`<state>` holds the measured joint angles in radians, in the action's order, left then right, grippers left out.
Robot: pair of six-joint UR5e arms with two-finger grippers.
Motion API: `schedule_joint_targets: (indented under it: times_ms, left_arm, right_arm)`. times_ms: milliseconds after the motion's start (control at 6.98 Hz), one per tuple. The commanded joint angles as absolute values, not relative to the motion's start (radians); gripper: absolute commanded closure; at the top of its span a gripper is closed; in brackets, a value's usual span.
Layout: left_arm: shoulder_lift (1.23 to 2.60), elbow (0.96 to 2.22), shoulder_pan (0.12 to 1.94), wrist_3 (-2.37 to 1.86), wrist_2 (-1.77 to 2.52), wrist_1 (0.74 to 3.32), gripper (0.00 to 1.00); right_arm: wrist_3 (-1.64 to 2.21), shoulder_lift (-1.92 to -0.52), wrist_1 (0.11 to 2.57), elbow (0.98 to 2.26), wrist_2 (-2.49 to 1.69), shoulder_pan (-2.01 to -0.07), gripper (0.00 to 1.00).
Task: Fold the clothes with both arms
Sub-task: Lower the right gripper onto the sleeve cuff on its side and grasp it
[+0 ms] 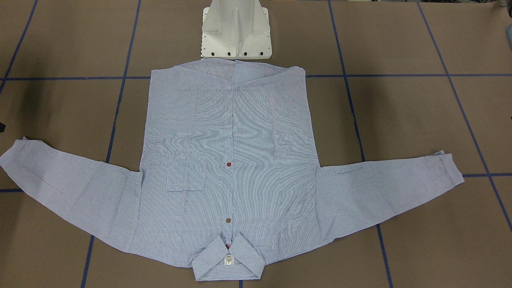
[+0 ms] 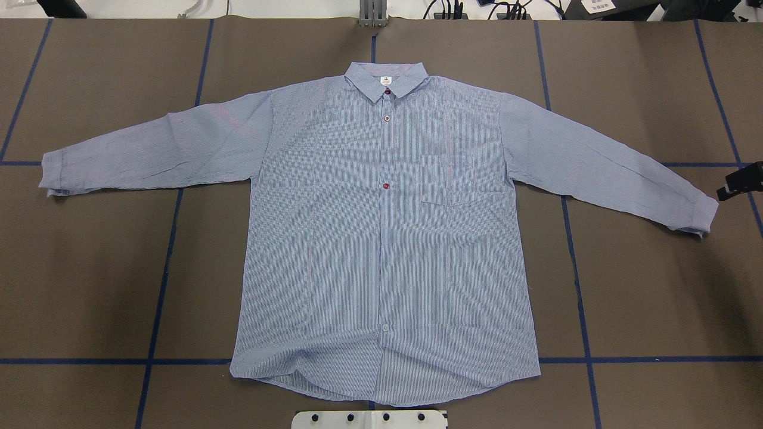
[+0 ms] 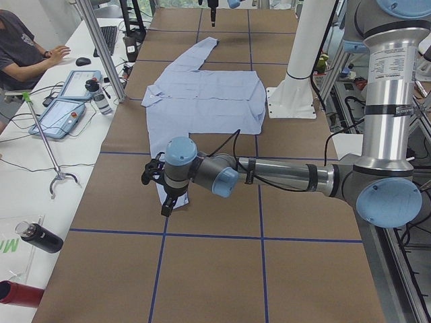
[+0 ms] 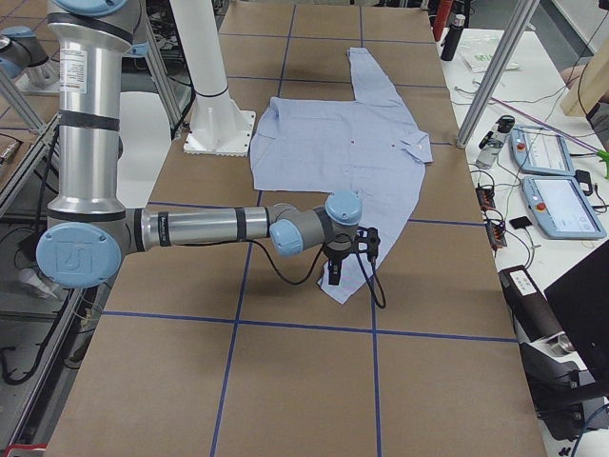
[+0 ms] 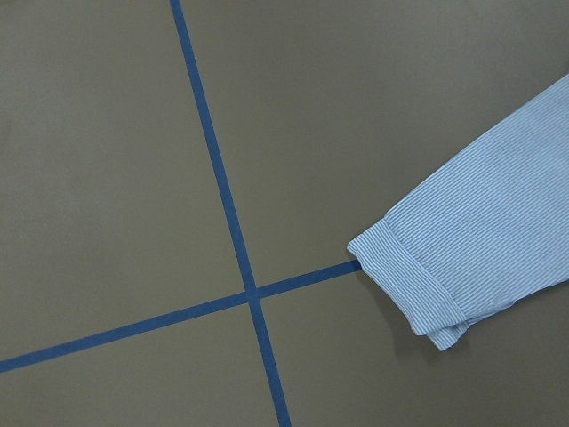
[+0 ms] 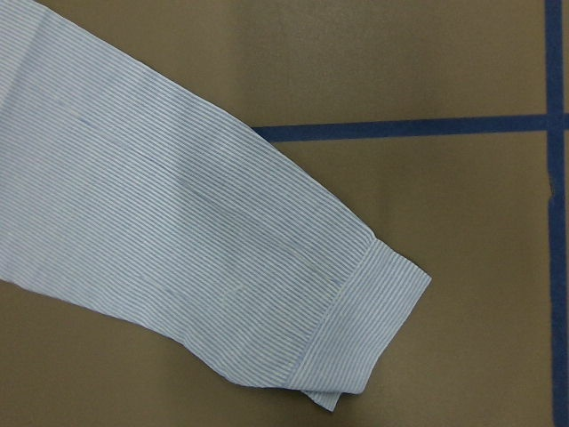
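Note:
The light blue striped shirt lies flat, front up and buttoned, with its collar at the far side and both sleeves spread out. My left gripper hovers over the left sleeve's cuff, which the left wrist view shows on the mat. I cannot tell whether it is open. My right gripper hangs above the right sleeve's cuff, which fills the right wrist view. Only a black part of that gripper shows at the overhead view's right edge, and I cannot tell how its jaws stand.
The white pedestal base stands just in front of the shirt's hem. Blue tape lines cross the brown mat. A side table with tablets, bottles and an operator runs along the far edge.

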<state>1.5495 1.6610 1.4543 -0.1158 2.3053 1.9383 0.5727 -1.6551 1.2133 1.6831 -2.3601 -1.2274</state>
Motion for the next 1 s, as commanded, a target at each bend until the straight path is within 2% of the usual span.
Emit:
schedule_joint_targets:
  times_ms: [0,573,716,859]
  left_arm:
    - [1.545,1.664,1.445,-0.155,2.306,1.96,0.0]
    - [1.545,1.663,1.419,-0.189,2.304,1.974,0.0]
    - [1.545,1.661,1.419,-0.189,2.301,1.974,0.0]
    - [1.545,1.661,1.419,-0.189,2.301,1.974,0.0]
  right_arm:
    - [0.859,-1.657,1.096,1.635,-2.308,-1.171,0.02]
    - [1.359,-1.663,0.622,1.427,-2.272,-1.088,0.12]
    - [1.393,-1.663,0.615,1.427,-2.263,-1.08,0.17]
    - [1.391,-1.663,0.614,1.407,-2.257,-1.077,0.18]
